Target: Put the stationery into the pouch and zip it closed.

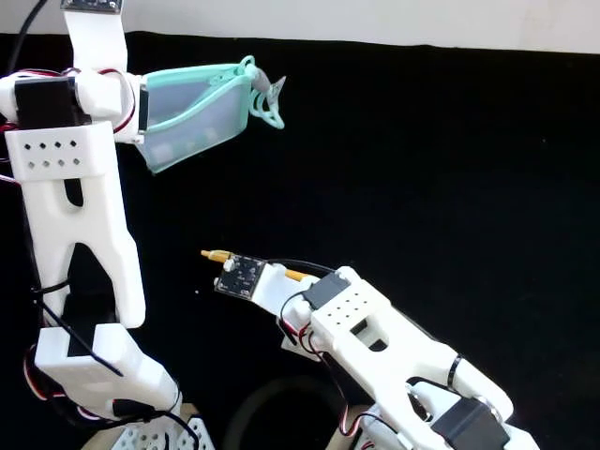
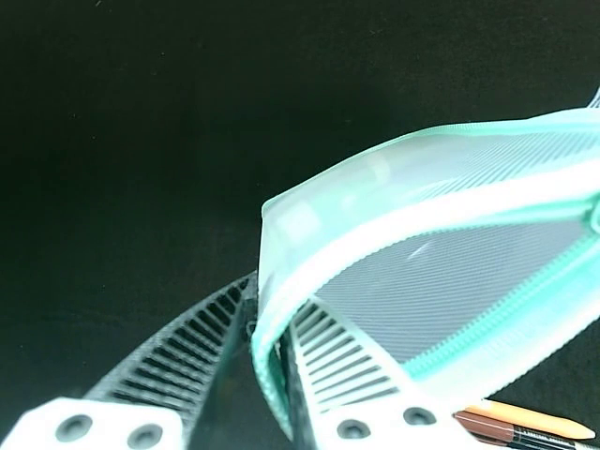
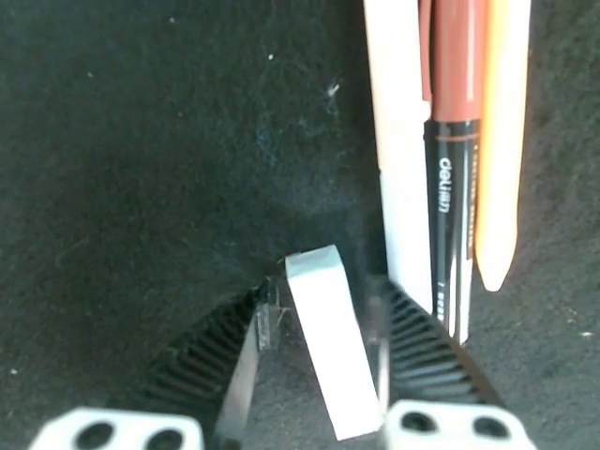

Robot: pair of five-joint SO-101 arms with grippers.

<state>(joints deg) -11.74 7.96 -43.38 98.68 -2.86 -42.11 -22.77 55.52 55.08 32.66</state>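
A mint-green mesh pouch (image 1: 192,112) hangs in the air at the back left, mouth open, with my left gripper (image 1: 142,108) shut on one end of it. In the left wrist view the pouch (image 2: 422,281) spreads away from the gripper (image 2: 269,361). Three pens (image 3: 450,159), white, brown-black and orange, lie side by side on the black table. My right gripper (image 3: 328,291) is down beside them, closing on a white eraser (image 3: 323,347) that stands tilted between its jaws. From above, the pens (image 1: 216,255) poke out past the right gripper (image 1: 225,270).
The table is covered with a black cloth (image 1: 422,169) with free room to the right and back. The pouch's zipper pull (image 1: 272,94) dangles off its far end. The pens (image 2: 525,427) lie on the table below the pouch.
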